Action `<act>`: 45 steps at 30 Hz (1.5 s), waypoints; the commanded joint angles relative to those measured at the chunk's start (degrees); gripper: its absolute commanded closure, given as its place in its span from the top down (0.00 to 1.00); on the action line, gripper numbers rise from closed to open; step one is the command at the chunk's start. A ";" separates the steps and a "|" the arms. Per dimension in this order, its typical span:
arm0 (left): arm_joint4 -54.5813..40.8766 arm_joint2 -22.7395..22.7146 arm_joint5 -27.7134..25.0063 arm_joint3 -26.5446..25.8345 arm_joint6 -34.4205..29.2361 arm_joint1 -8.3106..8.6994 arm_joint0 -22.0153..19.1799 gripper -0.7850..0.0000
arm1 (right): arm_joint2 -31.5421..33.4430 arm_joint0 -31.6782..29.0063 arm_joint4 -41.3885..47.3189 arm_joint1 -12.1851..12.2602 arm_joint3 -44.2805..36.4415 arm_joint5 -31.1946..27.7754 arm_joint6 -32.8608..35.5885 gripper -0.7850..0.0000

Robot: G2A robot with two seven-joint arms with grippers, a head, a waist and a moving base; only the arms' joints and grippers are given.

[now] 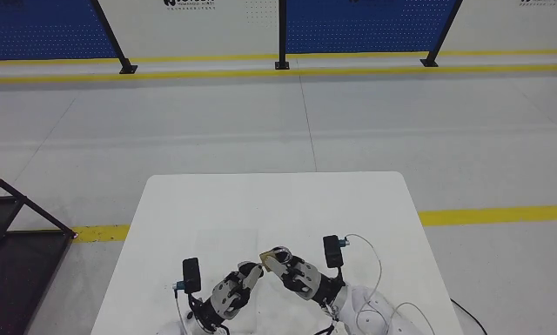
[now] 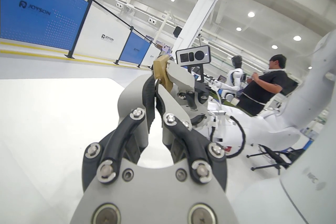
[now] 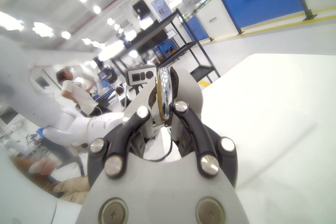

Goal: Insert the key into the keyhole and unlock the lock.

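A brass padlock (image 1: 271,258) with a chrome shackle hangs above the near middle of the white table (image 1: 261,204), between both grippers. My right gripper (image 1: 284,267) is shut on the padlock (image 3: 164,89), whose shackle sits edge-on between the pads. My left gripper (image 1: 255,271) meets it from the other side, shut on the key (image 2: 156,83). Only the key's small metal ring shows at the fingertips. The key end sits against the padlock's brass body (image 2: 160,68); the keyhole itself is hidden. The right gripper's white finger (image 2: 179,76) presses the padlock's near side.
The white table stretches away beyond the grippers, bare. A black rack (image 1: 22,215) stands off its left edge. Thin cables (image 1: 372,252) loop from the right arm over the table's near right part.
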 commanded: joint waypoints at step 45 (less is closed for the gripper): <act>27.80 4.89 30.89 5.28 24.21 -1.24 -2.61 0.00 | -0.27 -0.60 -0.93 0.53 -0.92 1.70 -0.87 0.00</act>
